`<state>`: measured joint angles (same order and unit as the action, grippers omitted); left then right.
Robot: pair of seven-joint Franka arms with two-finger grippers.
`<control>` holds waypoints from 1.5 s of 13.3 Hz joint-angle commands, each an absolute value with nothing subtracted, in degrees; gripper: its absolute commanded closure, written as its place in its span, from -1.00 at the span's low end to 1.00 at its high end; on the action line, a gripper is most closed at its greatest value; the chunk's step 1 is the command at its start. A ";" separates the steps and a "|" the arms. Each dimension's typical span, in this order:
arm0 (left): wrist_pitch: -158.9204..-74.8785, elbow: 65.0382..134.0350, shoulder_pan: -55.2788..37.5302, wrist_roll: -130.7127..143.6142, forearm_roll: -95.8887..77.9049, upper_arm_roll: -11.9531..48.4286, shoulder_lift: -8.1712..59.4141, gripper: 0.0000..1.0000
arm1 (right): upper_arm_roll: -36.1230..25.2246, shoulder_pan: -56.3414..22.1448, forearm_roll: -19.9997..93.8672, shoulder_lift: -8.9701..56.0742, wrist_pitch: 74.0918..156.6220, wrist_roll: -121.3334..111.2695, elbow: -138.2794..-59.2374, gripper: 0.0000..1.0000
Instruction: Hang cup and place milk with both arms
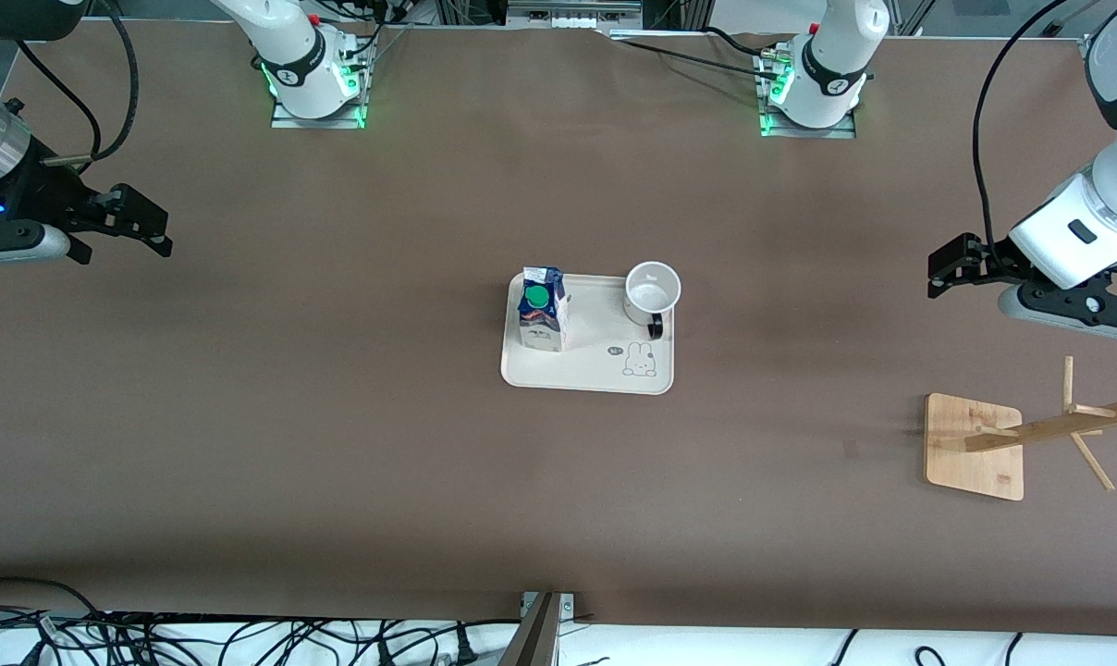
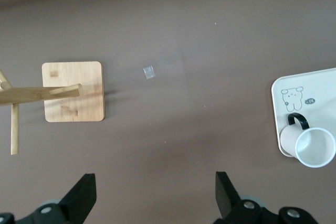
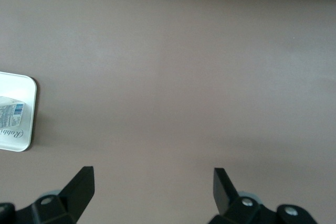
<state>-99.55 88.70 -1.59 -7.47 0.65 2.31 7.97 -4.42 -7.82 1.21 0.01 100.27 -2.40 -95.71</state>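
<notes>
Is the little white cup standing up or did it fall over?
Standing up. The cup sits on the tray with its round mouth facing up, and it looks empty inside.

The right arm (image 1: 286, 55) rises from its base at the top of the bench (image 1: 337, 481) and reaches out toward its own end, well apart from the tray (image 1: 521, 375). Its right claw (image 1: 147, 227) hangs over bare bench, fingers (image 3: 79, 187) spread wide, holding nothing. The left arm (image 1: 1090, 222) reaches toward its own end of the bench, also well apart from the tray. Its left claw (image 1: 949, 268) hangs over bare bench with fingers (image 2: 84, 198) spread wide and empty, pointing down at the bench.
</notes>
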 commanded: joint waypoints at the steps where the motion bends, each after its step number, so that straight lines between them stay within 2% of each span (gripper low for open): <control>1: -101.86 94.21 -1.23 -7.91 0.70 2.37 3.53 -1.00 | -4.57 -7.82 1.32 -0.34 98.79 -2.21 -95.96 -1.00; 6: -101.78 94.13 -1.41 -7.91 0.70 2.46 3.52 -1.00 | -4.40 -8.08 1.05 0.97 98.62 -3.16 -95.18 -1.00; 10: -101.25 93.96 -1.41 -8.00 1.40 2.46 3.52 -1.00 | -4.04 -9.49 1.75 1.84 90.90 -3.34 -95.10 -1.00; 12: -100.99 93.87 -1.41 -7.91 1.41 2.46 3.52 -1.00 | -4.04 -12.55 3.33 2.80 90.88 -2.29 -94.92 -1.00; 16: -100.90 93.69 -1.41 -7.65 1.41 2.37 3.60 -1.00 | -3.96 -21.69 11.75 12.01 91.32 11.81 -87.39 -1.00; 20: -100.72 93.60 -1.41 -7.56 1.41 2.37 3.60 -1.00 | -4.04 -30.75 12.13 23.36 95.35 22.05 -77.18 -1.00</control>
<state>-100.78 92.59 -1.53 -7.48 0.71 2.27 4.93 -3.34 -28.61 11.11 17.09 95.38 18.97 -84.36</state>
